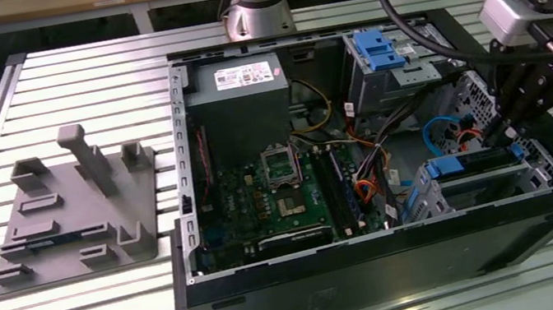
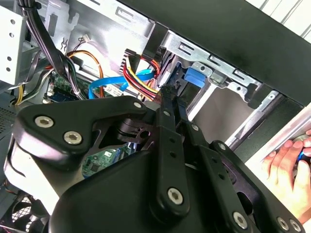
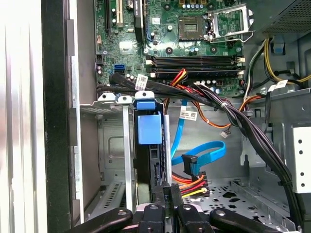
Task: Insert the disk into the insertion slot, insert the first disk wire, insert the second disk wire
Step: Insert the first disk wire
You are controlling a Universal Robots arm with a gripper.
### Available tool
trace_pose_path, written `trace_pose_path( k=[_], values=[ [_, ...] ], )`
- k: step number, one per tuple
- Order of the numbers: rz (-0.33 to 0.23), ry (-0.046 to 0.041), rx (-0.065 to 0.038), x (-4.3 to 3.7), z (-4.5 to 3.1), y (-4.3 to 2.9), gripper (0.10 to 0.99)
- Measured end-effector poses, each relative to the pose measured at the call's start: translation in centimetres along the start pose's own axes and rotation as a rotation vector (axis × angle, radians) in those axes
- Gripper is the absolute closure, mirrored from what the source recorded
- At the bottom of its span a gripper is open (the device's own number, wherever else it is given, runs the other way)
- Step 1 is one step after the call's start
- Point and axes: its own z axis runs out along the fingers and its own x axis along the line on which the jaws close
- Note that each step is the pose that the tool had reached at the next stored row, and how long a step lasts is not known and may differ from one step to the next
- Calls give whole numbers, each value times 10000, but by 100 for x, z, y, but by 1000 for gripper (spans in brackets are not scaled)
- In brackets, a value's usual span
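The disk (image 1: 474,163), silver in a blue carrier, sits inside the insertion slot (image 1: 540,163), a silver perforated cage at the case's corner on the exterior view's right. In the first wrist view I see the disk (image 3: 147,162) edge-on, with its blue tab (image 3: 148,128) up, between the slot's walls (image 3: 111,145). My gripper (image 1: 497,138) reaches down at the disk's rear edge. Its fingers (image 3: 167,193) stand close together on the black end of a red, yellow and orange disk wire (image 3: 192,183). In the second wrist view that wire (image 2: 138,73) runs to the gripper (image 2: 171,94). A blue disk wire (image 3: 200,156) lies loose beside it.
A black cable bundle (image 3: 243,126) crosses above the cage. The motherboard (image 1: 282,191) fills the case's middle, and a bay with a blue latch (image 1: 376,50) stands at the back. A grey fixture (image 1: 75,212) lies outside the case. A person's hand (image 2: 286,162) rests outside the case wall.
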Motion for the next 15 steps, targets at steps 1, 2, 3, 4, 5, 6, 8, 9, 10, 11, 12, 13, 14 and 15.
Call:
trace_pose_path(
  k=[1, 2, 3, 4, 5, 6, 8, 9, 10, 11, 12, 13, 14, 15],
  values=[
    [0, 1, 0, 1, 0, 0, 922],
    [0, 1, 0, 1, 0, 0, 922],
    [0, 1, 0, 4, 0, 0, 922],
    [0, -1, 0, 11, 2, -1, 922],
    [0, -1, 0, 12, 2, -1, 922],
    [0, 0, 0, 14, 2, -1, 922],
    [2, 0, 0, 18, 3, -3, 922],
    [0, 0, 0, 19, 3, -5, 922],
    [-1, 0, 0, 19, 4, -6, 922],
    [-2, 0, 0, 20, 4, -8, 922],
    [-5, 1, 0, 21, 5, -9, 922],
    [-6, 1, 0, 22, 6, -10, 922],
    [-8, 2, 0, 24, 6, -10, 922],
    [-9, 1, 0, 26, 8, -11, 922]
  ],
)
